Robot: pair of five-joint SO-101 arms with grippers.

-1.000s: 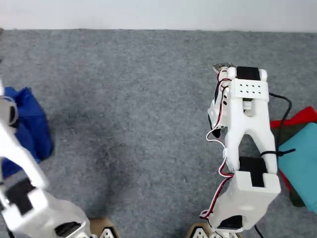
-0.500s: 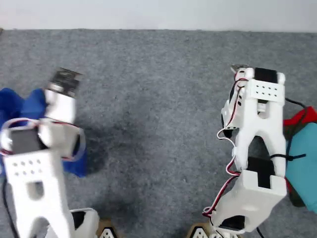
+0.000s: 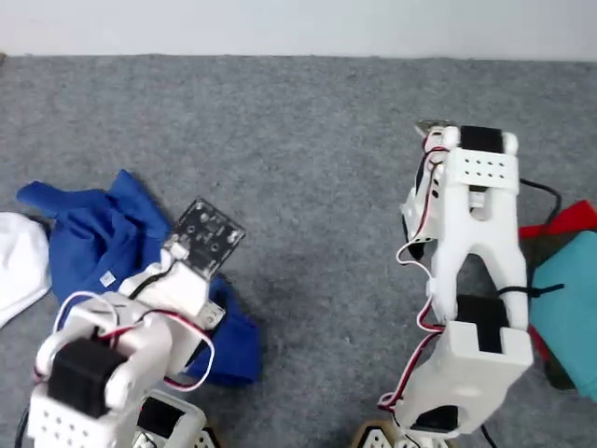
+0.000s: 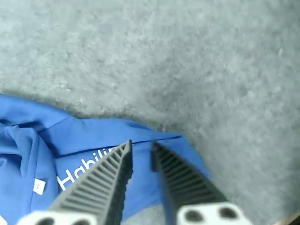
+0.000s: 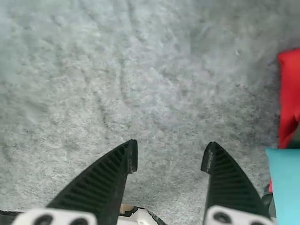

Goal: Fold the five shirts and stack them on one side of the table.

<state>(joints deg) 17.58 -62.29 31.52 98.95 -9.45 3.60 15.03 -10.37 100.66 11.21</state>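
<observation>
A crumpled blue shirt (image 3: pixel 93 238) lies on the grey carpet at the left, its front corner under my left arm (image 3: pixel 168 308). In the left wrist view my left gripper (image 4: pixel 141 149) hovers over the blue shirt (image 4: pixel 84 145) near its hem. Its fingers are open by a narrow gap, and no cloth is pinched between them. A white shirt (image 3: pixel 20 266) sits at the far left edge. My right gripper (image 5: pixel 171 157) is part open over bare carpet. A teal shirt (image 3: pixel 571 313) and a red shirt (image 3: pixel 571 220) lie beside the right arm (image 3: pixel 471 215).
The grey carpet (image 3: pixel 308 159) covers the whole table, with bare room in the middle between the two arms. A pale wall strip (image 3: pixel 298 26) runs along the far edge. Both arm bases stand at the near edge.
My left arm swung in from the far left towards the middle and front. The blue shirt came rightward with it and spread out, uncovering the white shirt. The right arm only shifted slightly.
</observation>
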